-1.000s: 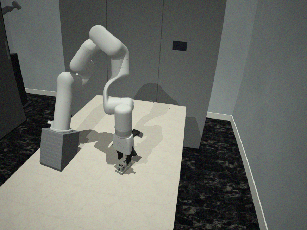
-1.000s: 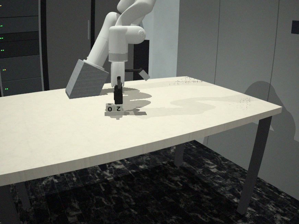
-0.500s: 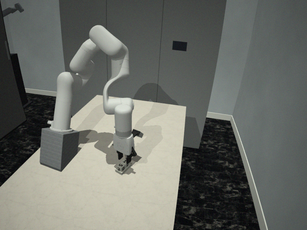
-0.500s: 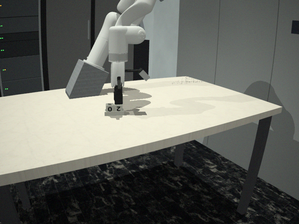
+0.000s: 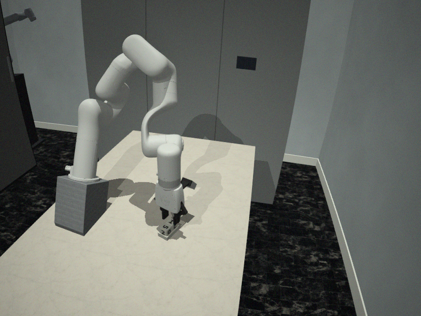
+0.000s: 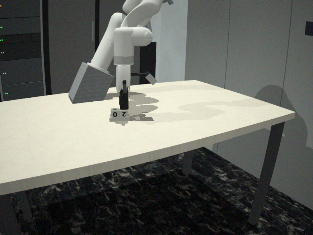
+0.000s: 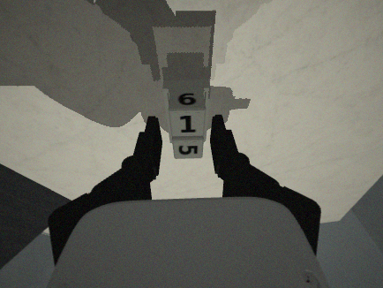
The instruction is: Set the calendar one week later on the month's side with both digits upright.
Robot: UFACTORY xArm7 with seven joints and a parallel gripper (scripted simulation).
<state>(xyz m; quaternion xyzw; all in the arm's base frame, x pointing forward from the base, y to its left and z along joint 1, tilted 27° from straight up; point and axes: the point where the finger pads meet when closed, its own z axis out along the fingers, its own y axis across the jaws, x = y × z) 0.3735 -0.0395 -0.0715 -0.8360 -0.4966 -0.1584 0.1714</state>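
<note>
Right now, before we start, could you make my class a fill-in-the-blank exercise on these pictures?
The gripper stands ____, holding nothing.
The cube nearer the gripper has digit ____ on top.
The other cube has digit ____ on top.
In the exterior view, that other cube's front shows digit ____.

Missing words: open; 1; 5; 0.

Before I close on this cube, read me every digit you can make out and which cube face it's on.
"1": top of the cube between the open gripper's fingers
"6": that cube's far face, wrist view
"2": its exterior-view face, inverted
"5": top of the other cube
"0": its exterior-view face
"2": its end face, top view
</note>
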